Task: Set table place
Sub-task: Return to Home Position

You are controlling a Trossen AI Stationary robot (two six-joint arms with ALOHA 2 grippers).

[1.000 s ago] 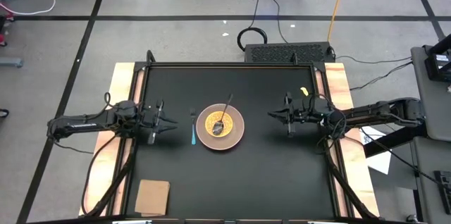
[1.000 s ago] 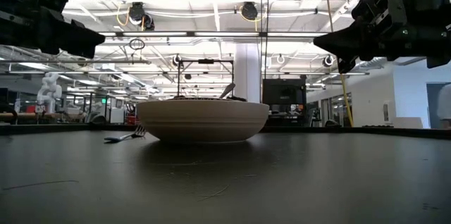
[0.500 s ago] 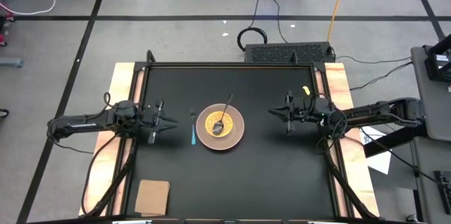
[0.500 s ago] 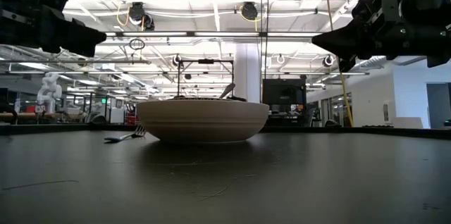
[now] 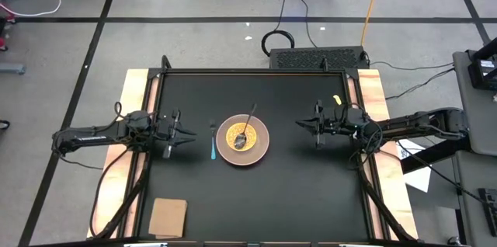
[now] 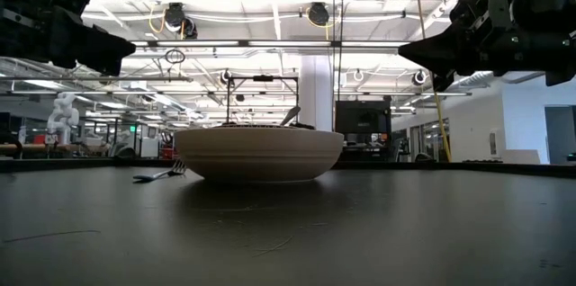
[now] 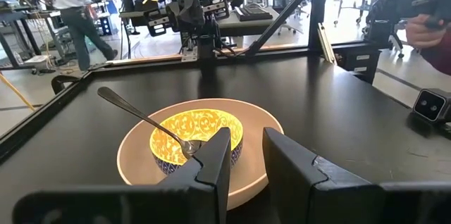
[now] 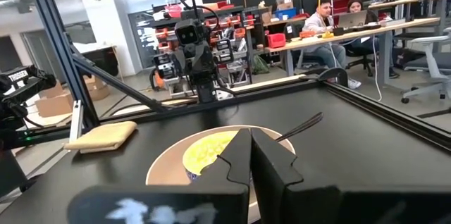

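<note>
Place setting at the centre of the bench (image 5: 295, 193): a yellow bowl (image 5: 235, 134) on a pinkish-tan plate (image 5: 260, 147). The spoon (image 5: 248, 123) rests in the bowl, handle slanting far-right. The blue fork (image 5: 213, 146) lies just beside the plate's left rim, long axis near-to-far. My left end effector (image 5: 189, 133), fingers slightly spread, hovers left of the fork and is marginally the nearer. My right end effector (image 5: 299, 125), fingers pressed together, hovers right of the plate. Both are empty, so I judge each retreat should run outward, away from the setting.
</note>
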